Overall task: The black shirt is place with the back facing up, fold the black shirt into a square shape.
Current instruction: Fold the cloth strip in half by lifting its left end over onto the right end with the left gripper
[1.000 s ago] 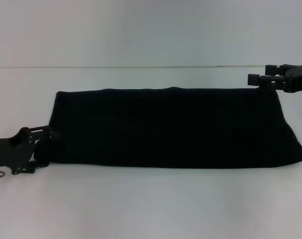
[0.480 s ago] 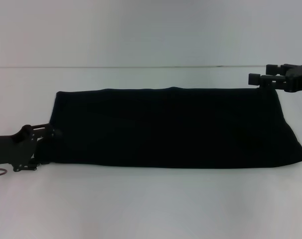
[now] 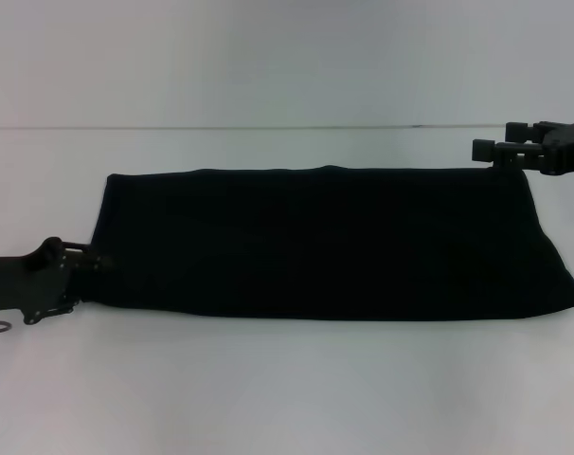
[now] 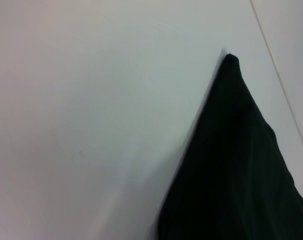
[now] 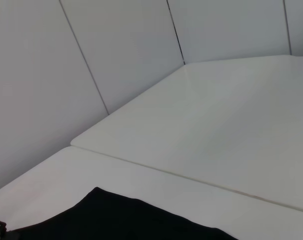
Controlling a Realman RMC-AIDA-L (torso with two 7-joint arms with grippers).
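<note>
Two tools, left tool (image 3: 90, 263) touching black shirt (image 3: 325, 242), grip unclear, right tool (image 3: 486, 149) parted.

Pretty bright, flat, washed-out light all round, the black shirt (image 3: 325, 242) reads as a featureless dark blob with crisp, clear edges.

The left end effector (image 3: 90, 263) sits low, reaching inward; the right end effector (image 3: 486, 150) is raised, pointing inward.
</note>
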